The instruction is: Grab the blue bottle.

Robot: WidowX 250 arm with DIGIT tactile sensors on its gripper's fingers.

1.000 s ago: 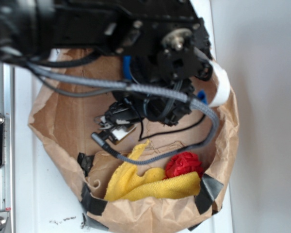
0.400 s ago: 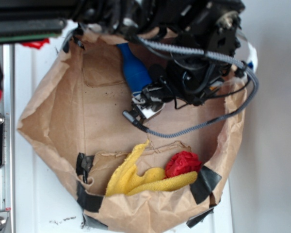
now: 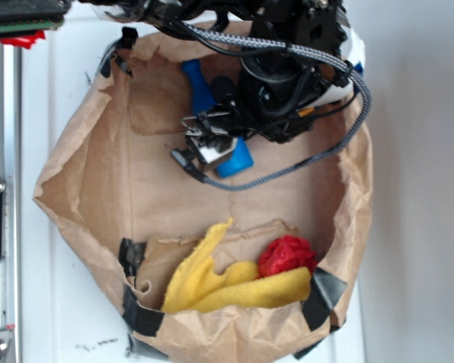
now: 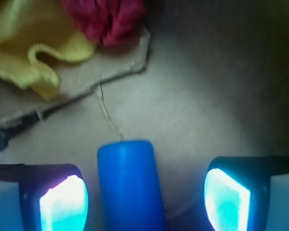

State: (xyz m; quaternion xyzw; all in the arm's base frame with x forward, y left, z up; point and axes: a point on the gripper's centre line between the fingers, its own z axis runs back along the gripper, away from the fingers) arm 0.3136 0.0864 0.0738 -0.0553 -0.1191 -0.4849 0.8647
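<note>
1. Inside the brown paper bag (image 3: 83, 189), near its far wall, the blue bottle (image 4: 130, 185) lies between the spread fingers of the open gripper (image 4: 144, 202), nearer the left pad.
2. Bare bag floor separates it from the yellow cloth (image 3: 227, 283) and red ball (image 3: 287, 255).
3. No readable writing.

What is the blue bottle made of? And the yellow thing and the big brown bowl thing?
The blue bottle looks like smooth, matte plastic: one even colour, no shine, clean edges. The yellow thing seems to be a soft cloth, since it folds and looks fuzzy. The brown container looks like a paper bag: thin, creased walls, patched with black tape.
</note>
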